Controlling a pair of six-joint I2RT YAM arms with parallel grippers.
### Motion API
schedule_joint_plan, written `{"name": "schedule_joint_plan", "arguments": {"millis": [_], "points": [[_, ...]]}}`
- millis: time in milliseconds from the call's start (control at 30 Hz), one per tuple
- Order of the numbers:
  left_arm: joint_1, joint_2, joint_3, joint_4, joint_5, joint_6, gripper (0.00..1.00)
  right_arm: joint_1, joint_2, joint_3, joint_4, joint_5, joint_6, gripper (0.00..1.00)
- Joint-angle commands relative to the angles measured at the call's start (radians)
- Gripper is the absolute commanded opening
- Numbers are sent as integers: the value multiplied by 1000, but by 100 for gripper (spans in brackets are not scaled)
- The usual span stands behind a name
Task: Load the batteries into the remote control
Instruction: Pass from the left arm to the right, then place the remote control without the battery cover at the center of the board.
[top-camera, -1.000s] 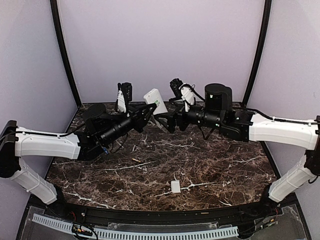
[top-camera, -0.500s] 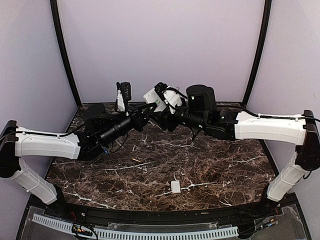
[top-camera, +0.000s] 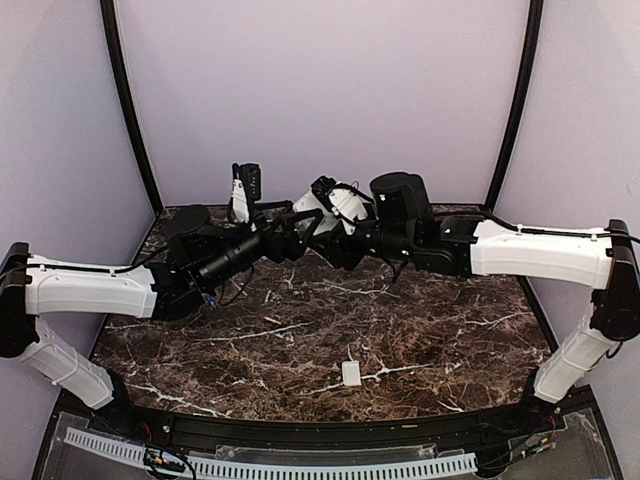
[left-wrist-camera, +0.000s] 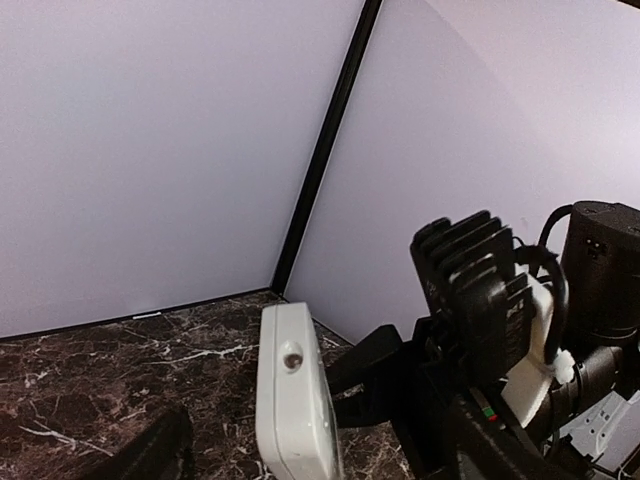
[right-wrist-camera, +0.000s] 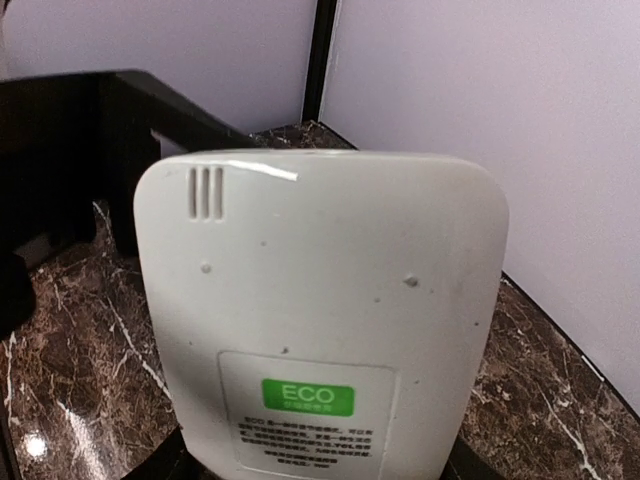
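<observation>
White remote control (right-wrist-camera: 320, 280), green ECO label (right-wrist-camera: 310, 397); table (top-camera: 420, 330) dark brown marble, white veins.

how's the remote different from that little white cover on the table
The remote control is held up above the table; the cover lies flat on it. The remote control is much bigger than the cover. The remote control carries a green ECO label; the cover looks plain. Both are white and roughly rectangular.
</observation>
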Motion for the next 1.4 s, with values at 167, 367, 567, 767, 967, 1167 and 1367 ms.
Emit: {"name": "schedule_joint_plan", "arguments": {"millis": [167,367,567,767,967,1167,1367], "points": [[62,-144,57,-330,-349,110,99,-153,82,0,-440,-312,-107,31],[87,-185,13,-386,-389,114,99,-152,315,205,-772,-288,-320,33],[93,-188,-4,-401,-405,124,99,-121,427,260,-839,-294,-413,37],[96,-176,-3,-396,-419,145,99,-86,517,305,-871,-274,-443,48],[96,-165,0,-394,-413,142,99,-79,577,336,-900,-222,-461,57],[96,-164,-2,-400,-421,143,99,-77,597,354,-916,-186,-473,70],[96,-164,-2,-403,-420,142,99,-71,592,372,-914,-157,-483,73]]}}
